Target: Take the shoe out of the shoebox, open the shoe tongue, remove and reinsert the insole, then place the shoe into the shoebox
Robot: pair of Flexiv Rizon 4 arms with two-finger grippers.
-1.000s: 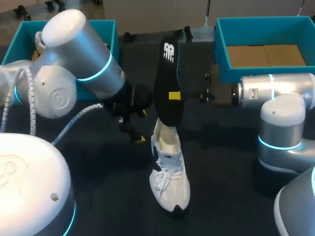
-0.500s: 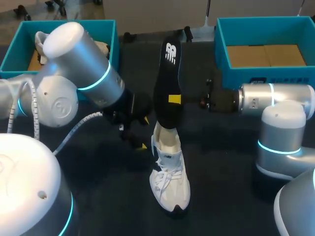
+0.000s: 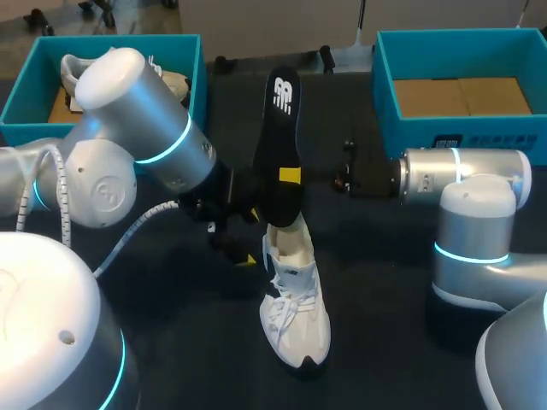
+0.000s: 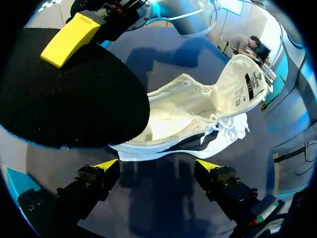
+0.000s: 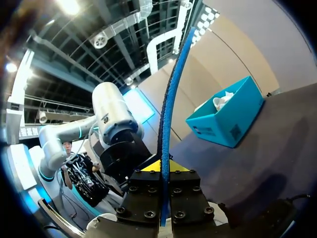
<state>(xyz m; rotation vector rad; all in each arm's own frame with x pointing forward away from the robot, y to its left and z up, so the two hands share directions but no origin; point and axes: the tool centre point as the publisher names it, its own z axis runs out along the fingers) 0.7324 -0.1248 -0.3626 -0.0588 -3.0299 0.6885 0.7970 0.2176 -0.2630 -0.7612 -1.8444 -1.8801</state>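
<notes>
A white shoe (image 3: 295, 307) stands on the dark table, toe toward me, with its tongue (image 4: 245, 82) pulled open. My right gripper (image 3: 291, 176) comes in from the right, shut on a black insole (image 3: 278, 128). The insole is held upright, its lower end at the shoe's heel opening. In the right wrist view the insole (image 5: 171, 99) runs edge-on between the closed fingers of my right gripper (image 5: 165, 166). My left gripper (image 3: 249, 237) hangs open just left of the shoe's heel. In the left wrist view my left gripper (image 4: 157, 166) has the shoe (image 4: 198, 119) lying just ahead of its spread fingers.
A teal shoebox (image 3: 26, 94) at the back left holds another white shoe (image 3: 171, 81). A second teal box (image 3: 385, 77) with a cardboard bottom stands at the back right. My left arm's elbow (image 3: 128, 77) rises over the left box.
My right gripper has carried the insole leftward and tilted it, its lower end nearer the shoe's opening. My left arm has shifted slightly toward the shoe's heel.
</notes>
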